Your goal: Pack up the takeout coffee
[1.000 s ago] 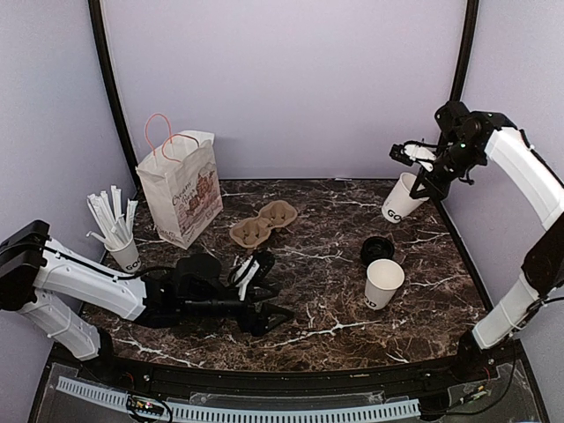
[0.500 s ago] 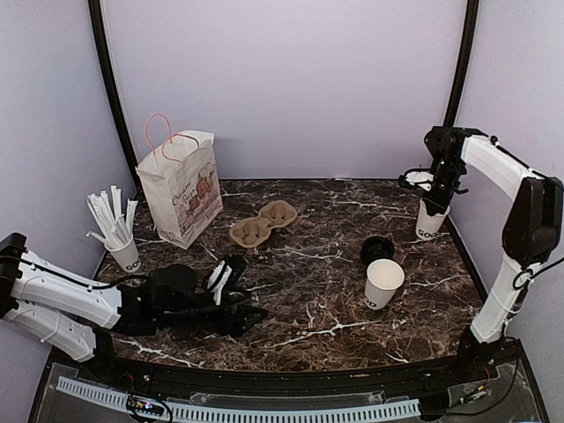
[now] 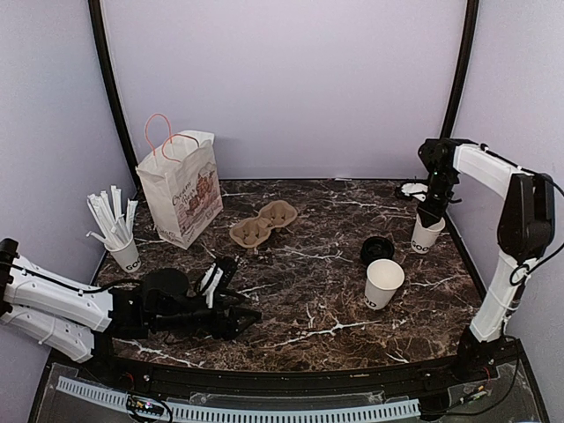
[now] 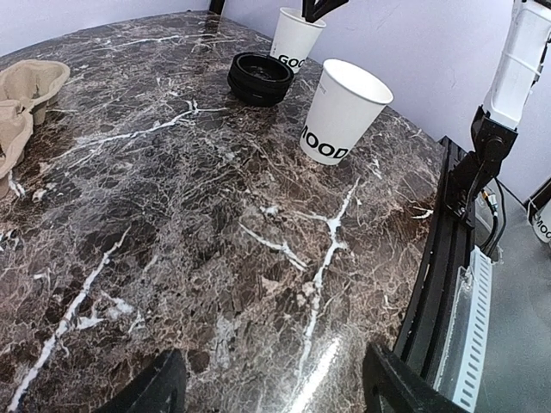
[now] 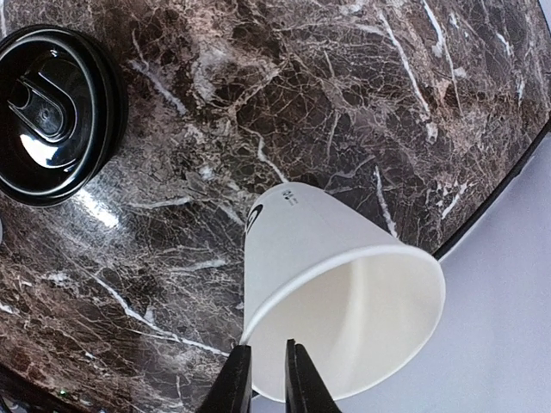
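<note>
Since the earlier frame, we see the right arm has brought its tilted white cup (image 3: 427,235) down out of the air, and the cup now stands upright at the right edge of the marble table (image 3: 335,304). The left arm has drawn back toward the lower left corner.

Nearest to us, the left gripper (image 3: 240,317) lies low over the table at the lower left of the top view. In its wrist view, its fingers (image 4: 164,389) are spread wide with only bare stone between them.

Further in, right of centre, a second white cup (image 3: 383,284) stands open and upright with nothing touching it. At the left edge, another cup (image 3: 125,256) holds white wrapped straws (image 3: 110,216).

Just behind the second cup, the black lid (image 3: 377,249) lies flat on the stone and is on neither cup. So the takeout coffee is in pieces on the right side of the table and well apart from the bag.

Beyond the lid, the right gripper (image 5: 267,374) hangs over the upright cup. Its fingers are close together with the cup's rim in the narrow slit between them. We cannot tell whether they press on the paper.

At centre, further back, sits a brown pulp cup carrier (image 3: 263,224). Farthest back, at upper left, the paper bag (image 3: 183,198) stands upright with its pink handles up.
</note>
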Tool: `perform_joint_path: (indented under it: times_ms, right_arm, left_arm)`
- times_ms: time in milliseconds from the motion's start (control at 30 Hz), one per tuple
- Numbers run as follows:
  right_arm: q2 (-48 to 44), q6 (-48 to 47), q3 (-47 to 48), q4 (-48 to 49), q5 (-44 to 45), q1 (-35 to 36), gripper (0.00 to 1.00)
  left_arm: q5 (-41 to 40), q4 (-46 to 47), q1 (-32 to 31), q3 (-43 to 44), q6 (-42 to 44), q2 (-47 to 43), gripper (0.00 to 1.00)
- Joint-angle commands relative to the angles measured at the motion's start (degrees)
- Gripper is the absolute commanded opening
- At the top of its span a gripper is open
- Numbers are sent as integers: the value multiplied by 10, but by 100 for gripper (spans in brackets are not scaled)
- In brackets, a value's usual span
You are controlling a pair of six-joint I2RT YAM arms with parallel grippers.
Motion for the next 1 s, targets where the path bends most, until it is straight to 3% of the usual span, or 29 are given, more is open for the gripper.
perform_joint_path:
  times_ms: [0, 167, 267, 367, 467, 600, 967]
  right_arm:
    - [-40, 9, -13, 6, -13, -2, 19]
    - [-119, -5, -20, -13, -74, 12, 22]
    - [-190, -53, -96, -18, -174, 42, 24]
    - [-284, -85, -221, 2, -194, 124, 25]
    - [-355, -71, -269, 32, -180, 222, 27]
    - [-356, -56, -261, 5, -226, 255, 29]
    - [-315, -42, -319, 46, -122, 328, 36]
  left_arm:
    - [-6, -19, -3, -11, -6, -18, 72]
    - [-6, -40, -5, -6, -11, -38, 74]
    - [4, -54, -5, 5, -12, -56, 77]
    - [3, -94, -5, 27, 0, -62, 78]
    - [-15, -132, -5, 56, 18, -55, 79]
    - [-22, -155, -5, 89, 44, -36, 81]
    - [-17, -156, -5, 128, 41, 8, 85]
